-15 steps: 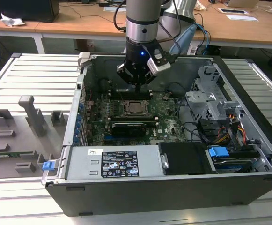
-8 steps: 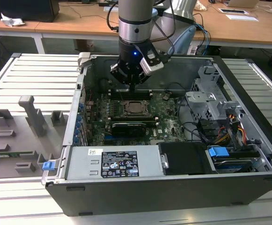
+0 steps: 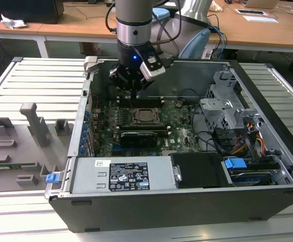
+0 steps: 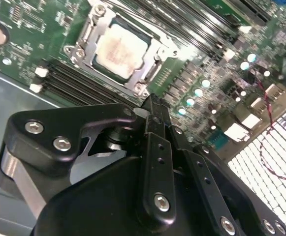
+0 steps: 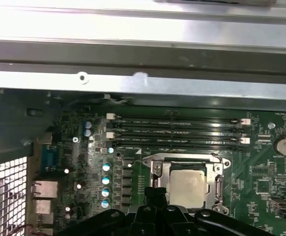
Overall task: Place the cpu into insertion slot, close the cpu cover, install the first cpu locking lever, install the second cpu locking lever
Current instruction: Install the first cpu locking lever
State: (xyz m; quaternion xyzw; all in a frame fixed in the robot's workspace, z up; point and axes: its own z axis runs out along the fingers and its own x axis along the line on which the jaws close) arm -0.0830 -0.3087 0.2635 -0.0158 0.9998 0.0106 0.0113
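Open PC case (image 3: pixel 186 207), PSU (image 3: pixel 85 176), RAM slots (image 5: pixel 177 132), grey jig tray (image 3: pixel 5 151)

A small, flat, square cpu (image 4: pixel 119 49) with a pale silver-grey metal top lies level in the square, dark, metal-rimmed insertion slot (image 4: pixel 145 73) on the green board. The thin silver-grey metal cpu cover (image 5: pixel 217 183) appears folded flat, framing all 4 sides of the chip.
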